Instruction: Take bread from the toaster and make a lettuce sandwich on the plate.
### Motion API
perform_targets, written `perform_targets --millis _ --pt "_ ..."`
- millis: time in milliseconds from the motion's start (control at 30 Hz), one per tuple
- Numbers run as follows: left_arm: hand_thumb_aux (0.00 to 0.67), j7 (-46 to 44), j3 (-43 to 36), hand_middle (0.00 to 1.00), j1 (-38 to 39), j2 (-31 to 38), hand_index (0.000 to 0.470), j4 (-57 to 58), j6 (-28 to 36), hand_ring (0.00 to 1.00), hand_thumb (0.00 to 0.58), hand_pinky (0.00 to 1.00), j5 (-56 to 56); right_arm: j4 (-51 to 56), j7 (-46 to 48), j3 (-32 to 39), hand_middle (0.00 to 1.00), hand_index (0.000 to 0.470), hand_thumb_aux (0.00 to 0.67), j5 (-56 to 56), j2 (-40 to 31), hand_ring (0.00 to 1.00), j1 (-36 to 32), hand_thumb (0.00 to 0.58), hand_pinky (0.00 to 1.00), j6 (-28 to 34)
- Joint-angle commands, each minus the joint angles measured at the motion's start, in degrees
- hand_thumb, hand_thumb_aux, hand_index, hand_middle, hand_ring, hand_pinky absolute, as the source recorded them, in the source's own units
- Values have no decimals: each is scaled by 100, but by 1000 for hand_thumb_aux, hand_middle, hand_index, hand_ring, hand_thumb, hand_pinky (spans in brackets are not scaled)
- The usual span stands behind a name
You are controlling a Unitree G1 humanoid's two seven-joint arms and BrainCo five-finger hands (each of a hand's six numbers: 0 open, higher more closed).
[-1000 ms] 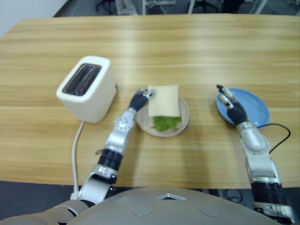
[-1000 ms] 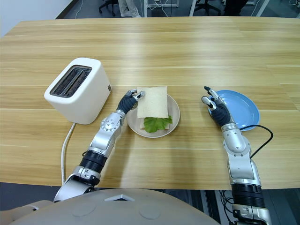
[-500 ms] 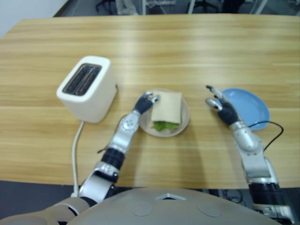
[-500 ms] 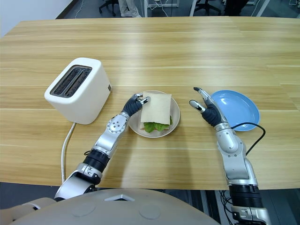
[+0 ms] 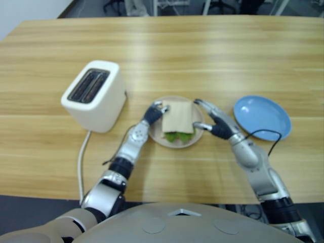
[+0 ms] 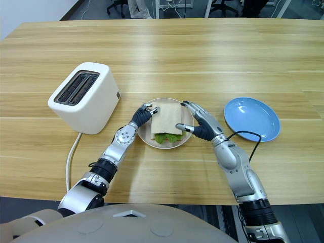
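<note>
In the left eye view, the pale square top slice of bread (image 5: 178,117) lies flat on the round beige plate (image 5: 177,145). The green lettuce leaf (image 5: 174,135) shows from under its near edge. The left hand (image 5: 153,112) is at the far left corner of the slice with its fingers curled on that corner, and it seems to pinch it. The right hand (image 5: 215,124) is at the right rim of the plate. Its fingers are spread and uncurled and it holds nothing; whether it touches the slice I cannot tell. The white two-slot toaster (image 5: 94,94) stands to the left, apart from the plate. Its slots look dark and no bread sticks out of them.

In the right eye view, the round blue plate (image 6: 251,119) lies on the light wooden table (image 6: 202,50), well apart from the sandwich. A thin black cable (image 6: 246,132) runs in front of it. The two hands stand on either side of the slice.

I judge that the step in hand is the closing of the sandwich and that the task is almost finished. The next move calls for the left fingers to let go of the corner without dragging the slice. The right hand may steady it lightly, because the bread looks soft and the lettuce could slip out.
</note>
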Motion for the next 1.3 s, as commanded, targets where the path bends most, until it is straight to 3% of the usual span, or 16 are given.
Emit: perform_targets --millis 33,633,900,1033,1067,1100,1300 --pt "670 56 -44 1000 12 73 460 459 15 1000 580 1000 159 -89 -34 291 0 0 0 -463 -61 0 -87 0 0 -102" --pt "670 217 -192 1000 -54 108 460 848 -138 1000 580 1000 448 461 -202 1497 0 0 0 -2125 -237 0 -412 0 0 -251" --pt "670 318 -145 1000 5 180 460 621 -139 1000 580 1000 546 717 229 1951 0 0 0 -2639 -601 0 -141 0 0 -139" --pt "670 702 -244 1000 107 371 460 -16 -137 1000 580 1000 953 904 327 2096 0 0 0 -2686 -664 0 -101 0 0 -63" --pt "315 895 -272 475 147 458 216 -328 -125 475 417 475 1158 953 334 2134 0 0 0 -2699 -664 0 -108 0 0 -54" --pt "0 1107 -298 0 190 555 0 -668 -101 0 0 0 1402 990 341 2167 0 0 0 -2706 -664 0 -117 0 0 -44" --pt "0 1899 -469 0 288 1190 0 -2535 197 0 0 0 2904 1164 360 2302 0 0 0 -2731 -653 0 -212 0 0 16"
